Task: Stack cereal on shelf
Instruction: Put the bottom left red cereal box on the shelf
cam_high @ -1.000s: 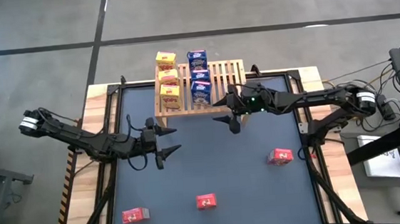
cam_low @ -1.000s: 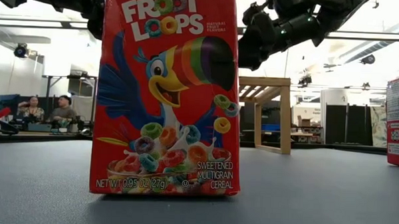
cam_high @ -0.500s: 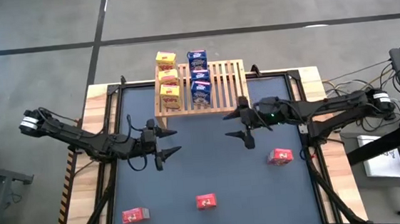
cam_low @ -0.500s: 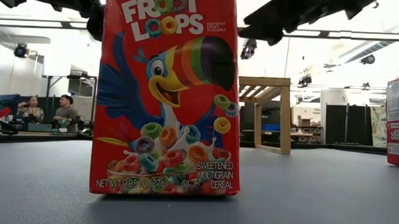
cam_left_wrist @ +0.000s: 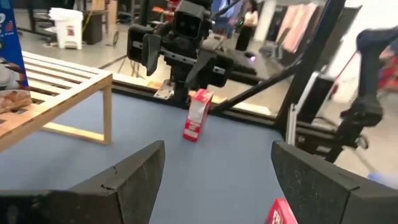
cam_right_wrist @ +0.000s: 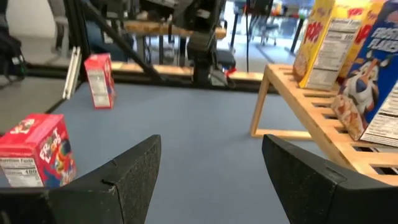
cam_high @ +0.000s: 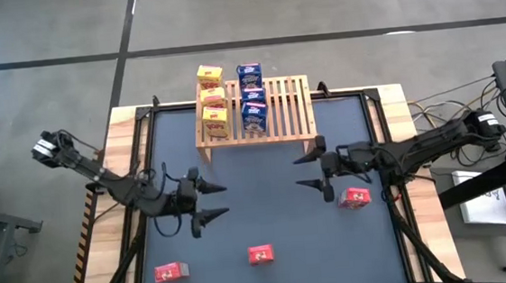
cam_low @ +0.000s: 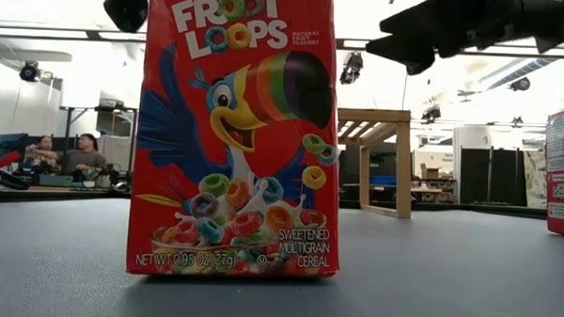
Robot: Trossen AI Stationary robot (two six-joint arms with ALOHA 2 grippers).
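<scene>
**Six boxes on the shelf, three red ones on the mat**

Three yellow boxes and three blue boxes stand in two rows on the slatted shelf at the far edge of the dark surface. Three red boxes remain below: one just beside the right pincer, two near the front edge. Both pincers, the left pincer included, hang released and empty. Beyond lie a grey concrete floor and seated people.
</scene>
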